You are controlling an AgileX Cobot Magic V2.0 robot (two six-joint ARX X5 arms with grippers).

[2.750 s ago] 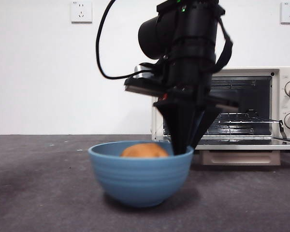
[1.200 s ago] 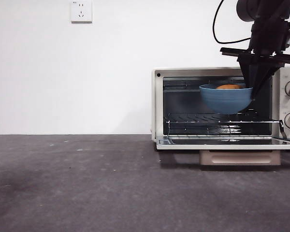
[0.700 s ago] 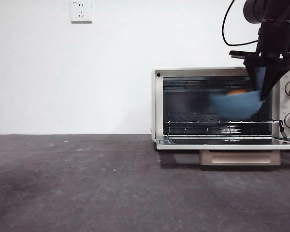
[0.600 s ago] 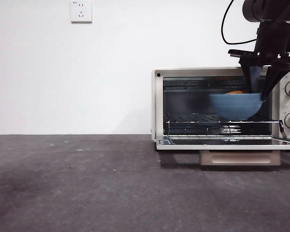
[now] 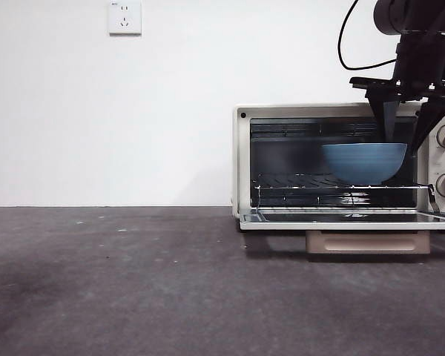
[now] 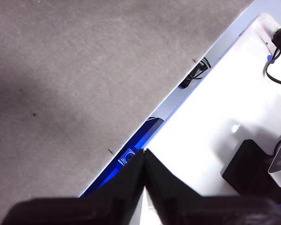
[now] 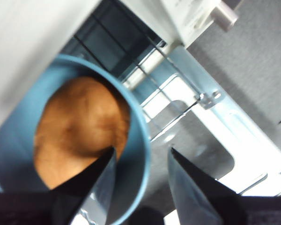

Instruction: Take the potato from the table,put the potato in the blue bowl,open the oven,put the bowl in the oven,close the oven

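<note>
We see the oven [image 5: 341, 167] at the right end of the dark grey surface [image 5: 133, 282], door dropped flat toward us, cavity open. The blue bowl [image 5: 364, 162] sits upright on the wire rack [image 5: 334, 186] in the right half of the cavity, rim level, mouth up. From the front we can't see over the rim; the right wrist view shows the potato [image 7: 77, 129] inside the bowl, filling most of the bottom. Its long axis looks roughly flat in the bowl; we can't tell which way along the oven it points.

The right end effector [image 7: 139, 171] is up over the bowl's right edge, at the oven's top right corner. Its fingers are apart and straddle the rim, one inside by the potato, one outside, with a gap to the wall on the outer side; contact on the inner side is unclear.

The left end effector [image 6: 144, 161] is off at the surface edge, well away from the oven, fingers pressed together on nothing.

A wall socket [image 5: 124, 17] shows on the white wall.
</note>
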